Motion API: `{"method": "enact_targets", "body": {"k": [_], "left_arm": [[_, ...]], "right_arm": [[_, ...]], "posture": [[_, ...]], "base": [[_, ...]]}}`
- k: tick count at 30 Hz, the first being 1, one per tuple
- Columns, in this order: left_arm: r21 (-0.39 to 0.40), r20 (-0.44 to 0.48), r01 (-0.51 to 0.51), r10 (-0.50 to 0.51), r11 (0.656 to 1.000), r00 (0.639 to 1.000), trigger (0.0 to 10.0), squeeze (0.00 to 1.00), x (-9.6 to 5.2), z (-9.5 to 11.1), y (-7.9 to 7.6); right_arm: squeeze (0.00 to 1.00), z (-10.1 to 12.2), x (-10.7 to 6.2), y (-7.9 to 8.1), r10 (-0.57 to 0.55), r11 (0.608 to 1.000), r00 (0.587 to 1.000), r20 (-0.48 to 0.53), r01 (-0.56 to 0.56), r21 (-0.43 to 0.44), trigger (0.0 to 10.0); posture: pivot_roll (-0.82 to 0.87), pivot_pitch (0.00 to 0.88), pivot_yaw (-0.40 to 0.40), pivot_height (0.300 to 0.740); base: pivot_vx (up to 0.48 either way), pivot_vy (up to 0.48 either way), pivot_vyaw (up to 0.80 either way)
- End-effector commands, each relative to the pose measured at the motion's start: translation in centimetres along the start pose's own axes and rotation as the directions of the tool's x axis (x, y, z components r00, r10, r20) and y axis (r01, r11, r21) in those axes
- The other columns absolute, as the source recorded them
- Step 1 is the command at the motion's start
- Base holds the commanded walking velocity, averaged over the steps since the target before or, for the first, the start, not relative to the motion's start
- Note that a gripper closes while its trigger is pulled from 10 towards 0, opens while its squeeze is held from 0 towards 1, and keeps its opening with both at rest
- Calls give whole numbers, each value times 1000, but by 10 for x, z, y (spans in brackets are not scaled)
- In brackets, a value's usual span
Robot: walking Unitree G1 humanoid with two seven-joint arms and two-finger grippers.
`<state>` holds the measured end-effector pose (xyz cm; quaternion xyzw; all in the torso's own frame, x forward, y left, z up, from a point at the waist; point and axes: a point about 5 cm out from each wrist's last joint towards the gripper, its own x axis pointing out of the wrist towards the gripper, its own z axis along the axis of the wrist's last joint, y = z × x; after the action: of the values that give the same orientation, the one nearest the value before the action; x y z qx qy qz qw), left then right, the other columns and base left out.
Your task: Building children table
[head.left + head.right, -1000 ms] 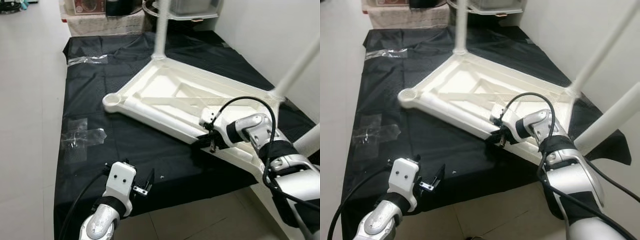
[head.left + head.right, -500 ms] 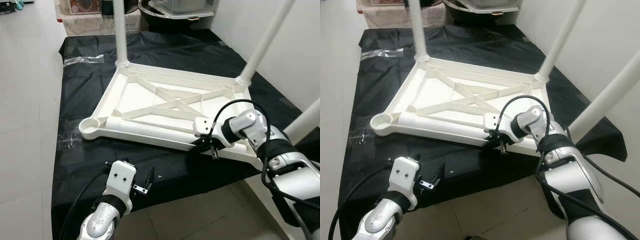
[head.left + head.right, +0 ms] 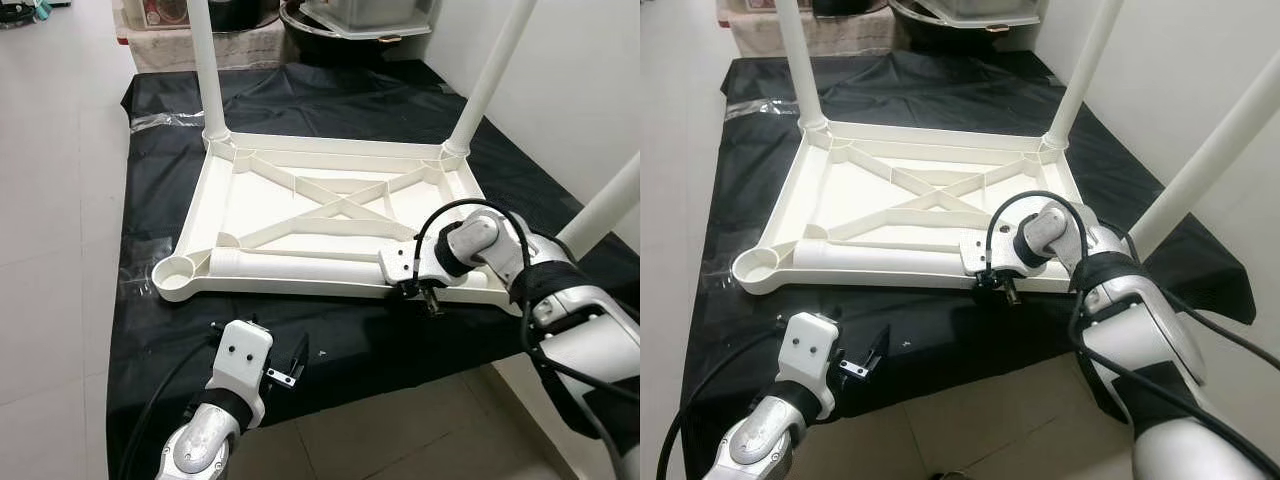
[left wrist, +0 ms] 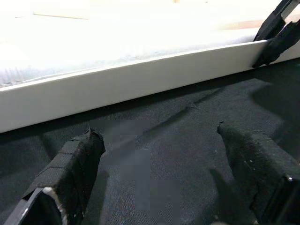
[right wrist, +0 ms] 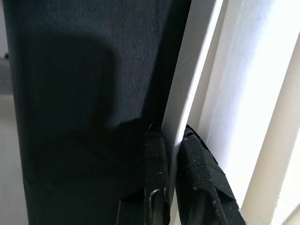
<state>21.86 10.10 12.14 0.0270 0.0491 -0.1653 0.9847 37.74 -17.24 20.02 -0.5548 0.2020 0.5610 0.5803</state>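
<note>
Right wrist view: the right tool [image 5: 172, 154] is clamped on the near rim of the upturned white plastic tabletop [image 3: 300, 215] on black table cloth [image 3: 160, 190]. Left tool [image 4: 164, 187] hovers apart nearby. Three white legs stand fitted; the near-left socket [image 3: 180, 268] looks unfilled.
</note>
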Motion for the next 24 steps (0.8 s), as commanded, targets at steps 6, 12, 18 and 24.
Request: {"method": "enact_targets", "body": {"k": [6, 12, 18, 24], "left_arm": [[-17, -30, 8, -9, 1000, 1000, 10000, 0, 0, -7, -2], [-18, -35, 14, -15, 1000, 999, 10000, 0, 0, -8, -2], [-17, -36, 16, -17, 1000, 999, 10000, 0, 0, -9, -2], [-19, -38, 19, -20, 1000, 999, 10000, 0, 0, -10, -3]], "right_arm": [[0, -9, -6, 3, 48, 975, 976, -213, -92, -201, 0], [0, -12, -3, 4, 38, 973, 972, -231, -89, -211, 10000], [0, -11, -1, 4, 24, 965, 970, -240, -86, -249, 10000], [1000, -6, -1, 1, 4, 964, 979, -203, -59, -261, 10000]], "posture": [[68, 145, -129, 740], [68, 139, -126, 740], [68, 132, -126, 740], [73, 122, -126, 740]], "base": [[0, 0, 0], [0, 0, 0], [0, 0, 0], [0, 0, 0]]}}
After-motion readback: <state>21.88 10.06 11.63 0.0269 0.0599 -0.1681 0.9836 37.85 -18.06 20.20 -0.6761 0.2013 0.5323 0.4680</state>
